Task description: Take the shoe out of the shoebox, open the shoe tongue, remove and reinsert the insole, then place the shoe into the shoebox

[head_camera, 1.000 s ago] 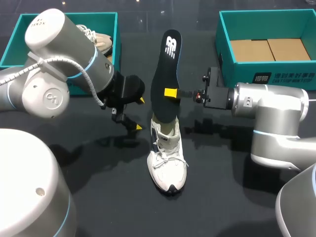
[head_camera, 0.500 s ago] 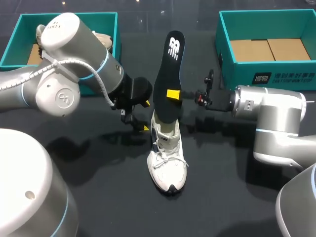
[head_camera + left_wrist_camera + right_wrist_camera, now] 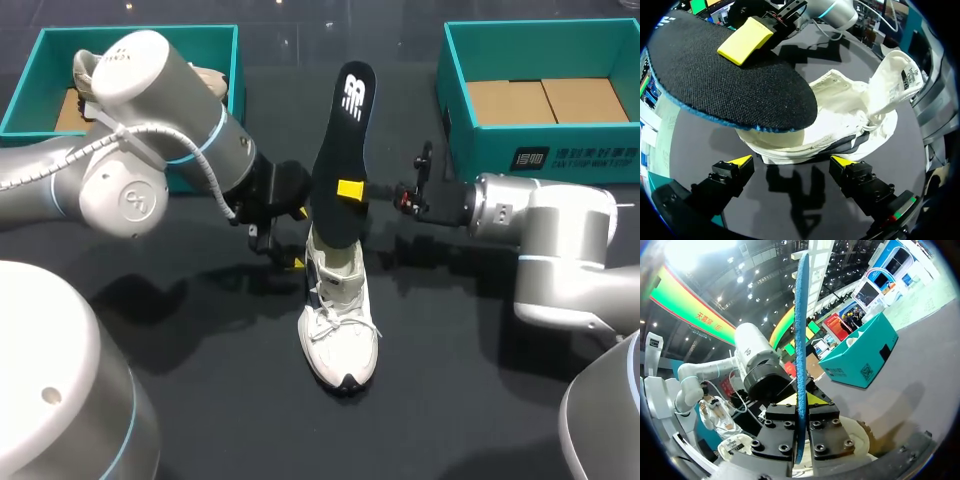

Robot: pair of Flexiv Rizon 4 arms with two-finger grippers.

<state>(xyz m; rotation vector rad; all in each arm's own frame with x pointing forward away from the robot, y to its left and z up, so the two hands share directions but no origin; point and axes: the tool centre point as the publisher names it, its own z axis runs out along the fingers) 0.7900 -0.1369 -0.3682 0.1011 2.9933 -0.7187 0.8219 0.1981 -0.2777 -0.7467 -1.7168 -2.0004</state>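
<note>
Head view: since a second ago your left gripper [image 3: 298, 238] has slid in beside the white shoe [image 3: 338, 320], fingers spread and holding nothing. The shoe stands laced on the dark table [image 3: 200, 400]. Your right gripper [image 3: 351, 189] pinches the flat black, blue-edged insole [image 3: 342, 130], its toe end at the shoe's collar.

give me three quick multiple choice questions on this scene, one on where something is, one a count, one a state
1. The white shoe stands: A in a box; B on the black table; C on an arm.
2. Number of teal boxes on the table: A one; B two; C three.
3. The right gripper has its fingers: A open; B shut on the shoe; C shut on the insole.
Key: 1 B, its sole rests on the tabletop; 2 B, one at each far corner; 3 C, both fingers press the insole's faces.
</note>
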